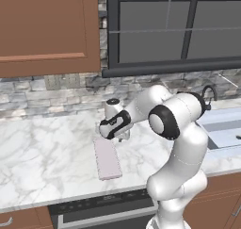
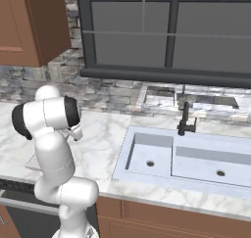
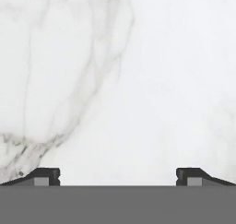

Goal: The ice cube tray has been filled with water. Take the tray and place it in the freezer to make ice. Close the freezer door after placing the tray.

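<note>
At the centre of the left base frame, ice cube tray lying flat on the marble counter, pincer hovering just above its far end, jaws standing wide apart over bare marble.

Two rear base views down over one marble counter; hand camera seemingly close above it.
</note>
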Controlling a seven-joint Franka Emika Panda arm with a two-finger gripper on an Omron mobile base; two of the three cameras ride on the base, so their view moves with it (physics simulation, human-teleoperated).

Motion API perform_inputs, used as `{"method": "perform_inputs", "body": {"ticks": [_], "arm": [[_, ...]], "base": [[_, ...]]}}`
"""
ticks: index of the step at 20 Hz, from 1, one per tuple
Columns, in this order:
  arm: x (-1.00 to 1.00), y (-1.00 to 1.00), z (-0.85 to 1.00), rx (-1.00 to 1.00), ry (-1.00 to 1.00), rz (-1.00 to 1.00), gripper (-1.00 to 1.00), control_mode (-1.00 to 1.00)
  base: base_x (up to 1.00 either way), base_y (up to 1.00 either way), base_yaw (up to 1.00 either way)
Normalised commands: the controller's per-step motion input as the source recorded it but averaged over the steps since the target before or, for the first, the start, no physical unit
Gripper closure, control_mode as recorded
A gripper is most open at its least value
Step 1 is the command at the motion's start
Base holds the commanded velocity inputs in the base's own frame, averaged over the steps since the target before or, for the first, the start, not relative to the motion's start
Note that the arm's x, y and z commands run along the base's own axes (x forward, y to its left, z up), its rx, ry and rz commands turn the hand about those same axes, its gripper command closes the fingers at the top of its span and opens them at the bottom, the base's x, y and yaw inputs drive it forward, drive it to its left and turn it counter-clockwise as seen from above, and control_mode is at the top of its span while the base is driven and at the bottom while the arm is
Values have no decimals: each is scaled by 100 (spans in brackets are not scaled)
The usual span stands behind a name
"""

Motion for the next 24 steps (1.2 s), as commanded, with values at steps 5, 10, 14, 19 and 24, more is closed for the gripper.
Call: {"method": "perform_inputs", "body": {"ticks": [5,10,14,19,24], "arm": [[-81,25,-29,0,0,0,-100,-100],[-76,16,-23,0,0,0,-100,-100],[-72,7,-21,0,0,0,-100,-100],[-62,7,-18,0,0,0,-100,-100],[-17,1,-3,0,-1,0,-100,-100]], "base": [[0,0,0],[0,0,0],[0,0,0],[0,0,0],[0,0,0]]}}
